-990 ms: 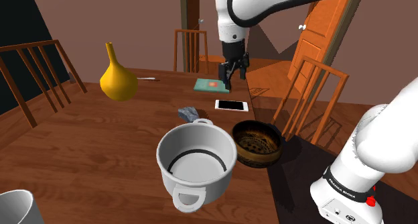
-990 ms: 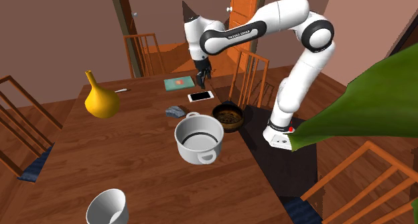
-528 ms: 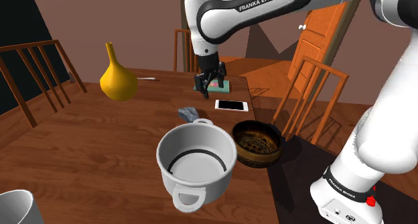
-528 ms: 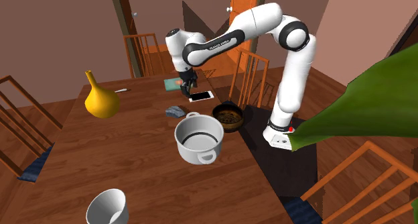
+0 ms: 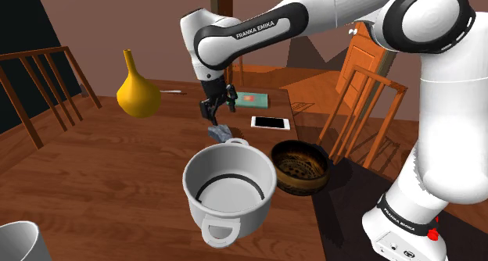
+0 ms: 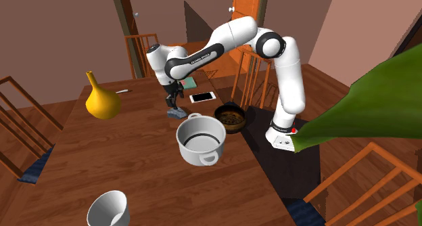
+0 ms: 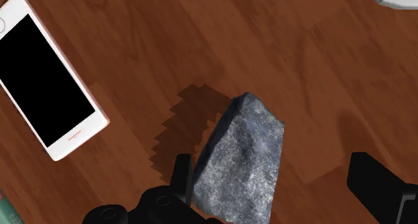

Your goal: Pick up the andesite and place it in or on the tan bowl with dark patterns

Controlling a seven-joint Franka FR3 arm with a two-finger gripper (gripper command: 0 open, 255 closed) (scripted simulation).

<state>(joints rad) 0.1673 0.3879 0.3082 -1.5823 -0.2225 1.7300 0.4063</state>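
Observation:
The andesite (image 7: 240, 155) is a small blue-grey rock lying on the wooden table; I see the rock (image 5: 220, 132) just behind the white pot, and again the rock (image 6: 176, 113) in the second exterior view. My gripper (image 5: 218, 106) hangs right above it, open; in the wrist view the gripper (image 7: 271, 186) straddles the rock without touching it. The tan bowl with dark patterns (image 5: 299, 166) stands at the table's edge beside the pot, and the bowl (image 6: 229, 118) is empty.
A large white pot (image 5: 229, 187) stands close in front of the rock. A white phone (image 5: 270, 123) and a green book (image 5: 252, 99) lie behind. A yellow gourd vase (image 5: 138, 94) stands at the shoulder view's left, a white cup (image 6: 108, 208) near the front. Chairs ring the table (image 5: 117, 166).
The arm has swung toward the shoulder view's left, from above the book and phone to over the rock, and has come lower. The fingers stay apart.

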